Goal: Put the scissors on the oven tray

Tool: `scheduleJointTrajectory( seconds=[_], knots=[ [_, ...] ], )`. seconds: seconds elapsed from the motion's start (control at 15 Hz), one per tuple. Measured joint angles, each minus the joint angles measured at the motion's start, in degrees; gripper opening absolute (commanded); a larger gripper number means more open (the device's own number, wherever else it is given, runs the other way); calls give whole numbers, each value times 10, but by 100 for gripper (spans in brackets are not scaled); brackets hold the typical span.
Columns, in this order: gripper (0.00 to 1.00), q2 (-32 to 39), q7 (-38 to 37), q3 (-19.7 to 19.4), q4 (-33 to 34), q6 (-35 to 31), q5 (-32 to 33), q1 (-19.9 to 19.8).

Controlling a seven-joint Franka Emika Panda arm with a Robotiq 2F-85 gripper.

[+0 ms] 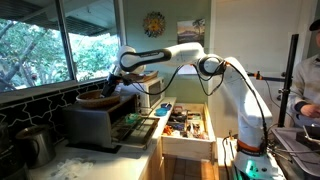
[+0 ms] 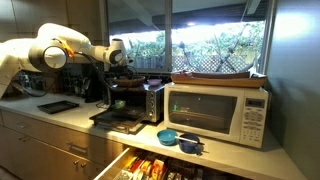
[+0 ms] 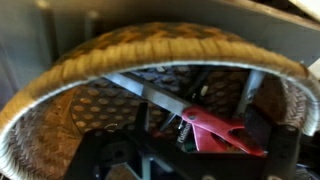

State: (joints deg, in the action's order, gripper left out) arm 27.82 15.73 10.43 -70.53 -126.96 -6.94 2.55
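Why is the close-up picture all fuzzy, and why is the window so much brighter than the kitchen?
In the wrist view, the woven bowl and the red-handled scissors sit very near the lens, so they look soft and out of focus. In an exterior view, daylight makes the window much brighter than the room, leaving the toaster oven dim and shadowy.

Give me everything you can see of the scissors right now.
In the wrist view the scissors show red, plastic-looking handles and a grey metal blade running up-left. They lie inside the woven bowl, on its open-weave bottom. The gripper sits right at the handles; whether it touches them is unclear.
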Motion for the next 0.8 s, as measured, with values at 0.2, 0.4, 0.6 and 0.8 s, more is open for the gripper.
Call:
scheduleJointTrajectory(
  seconds=[0.2,0.4,0.6,0.8],
  knots=[
    [42,3,-3,-1,0,0,0,0],
    [19,3,-9,-1,1,-6,0,1],
    [0,3,-12,0,2,-23,0,6],
    [5,1,-13,0,7,-41,0,11]
  ],
)
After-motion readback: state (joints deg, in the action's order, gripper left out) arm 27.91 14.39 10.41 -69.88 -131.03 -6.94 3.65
